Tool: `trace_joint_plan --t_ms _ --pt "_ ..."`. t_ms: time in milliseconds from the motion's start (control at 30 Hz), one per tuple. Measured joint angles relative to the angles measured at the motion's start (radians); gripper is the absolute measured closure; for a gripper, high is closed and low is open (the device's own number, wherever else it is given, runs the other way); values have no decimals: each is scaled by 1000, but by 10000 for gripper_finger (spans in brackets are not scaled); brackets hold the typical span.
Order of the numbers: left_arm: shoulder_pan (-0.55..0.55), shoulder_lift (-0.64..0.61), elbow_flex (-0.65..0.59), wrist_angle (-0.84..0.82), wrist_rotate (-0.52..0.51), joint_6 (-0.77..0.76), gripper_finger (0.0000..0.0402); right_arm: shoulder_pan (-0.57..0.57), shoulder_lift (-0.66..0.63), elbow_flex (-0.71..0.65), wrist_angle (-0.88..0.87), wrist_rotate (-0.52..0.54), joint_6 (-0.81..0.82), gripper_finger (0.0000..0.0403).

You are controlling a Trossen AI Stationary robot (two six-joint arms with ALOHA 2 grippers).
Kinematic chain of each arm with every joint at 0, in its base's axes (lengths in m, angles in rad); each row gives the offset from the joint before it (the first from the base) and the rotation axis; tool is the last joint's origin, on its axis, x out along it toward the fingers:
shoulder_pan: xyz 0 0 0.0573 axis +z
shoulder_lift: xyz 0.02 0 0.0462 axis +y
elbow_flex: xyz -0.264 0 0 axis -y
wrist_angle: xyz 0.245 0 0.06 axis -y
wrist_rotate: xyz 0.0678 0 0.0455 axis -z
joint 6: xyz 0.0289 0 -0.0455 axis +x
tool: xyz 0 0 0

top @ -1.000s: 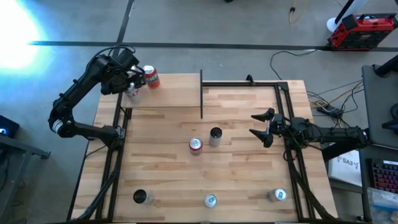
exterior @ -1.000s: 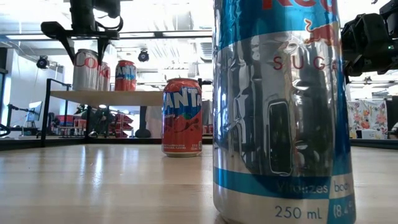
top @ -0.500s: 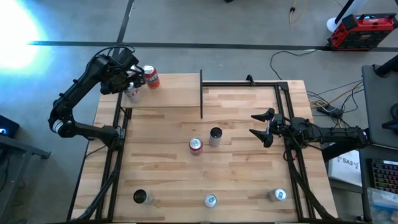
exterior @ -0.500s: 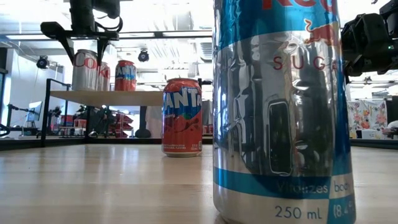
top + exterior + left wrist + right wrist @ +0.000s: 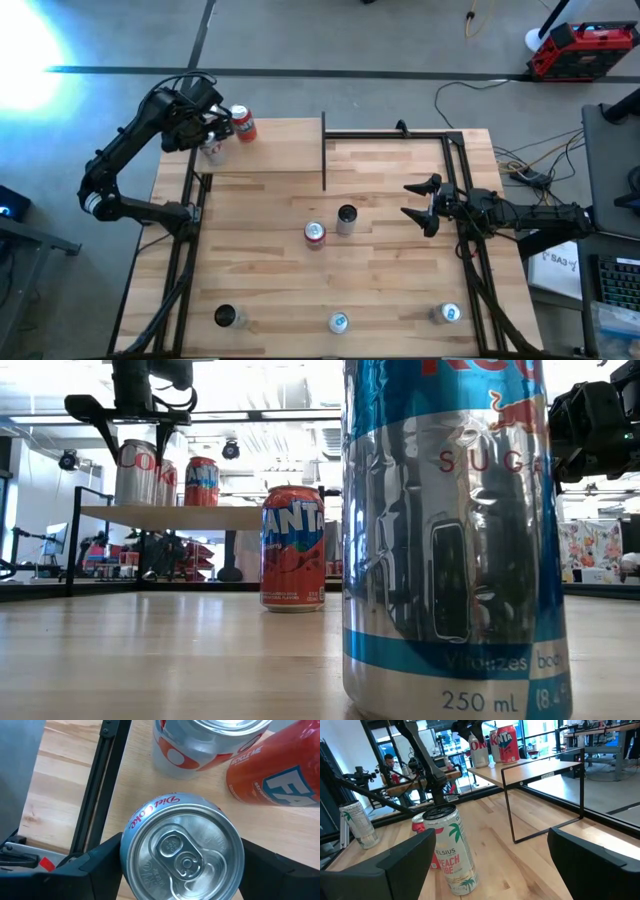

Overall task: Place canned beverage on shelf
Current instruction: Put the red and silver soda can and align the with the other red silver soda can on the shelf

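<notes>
The left claw [image 5: 182,870] is gripping a silver Diet Coke can [image 5: 181,855] from both sides, its dark fingers [image 5: 95,870] pressing the can's wall; the left wrist view is showing this best. Just beyond it a second silver can [image 5: 200,745] and a red Fanta can [image 5: 272,772] are standing on the pale wood shelf with thin black frame [image 5: 65,775]. From above, the held can is mostly hiding under the arm, probably resting on the shelf. The right claw [image 5: 420,205] is hanging spread apart and empty over the striped butcher-block desk [image 5: 270,280]. In the low view, a tall blue-and-silver can [image 5: 445,530] is blocking much of the desk.
</notes>
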Motion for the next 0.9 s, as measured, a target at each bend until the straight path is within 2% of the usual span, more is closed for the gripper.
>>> trace_joint_plan --t_ms 300,533,900 --pt "0 0 0 -2 -1 -2 106 0 0 0 0 0 0 35" --pt "1 4 -7 -22 -12 -2 13 0 0 0 0 0 0 35" --pt "1 -5 -5 -27 37 13 28 0 0 0 0 0 0 35"
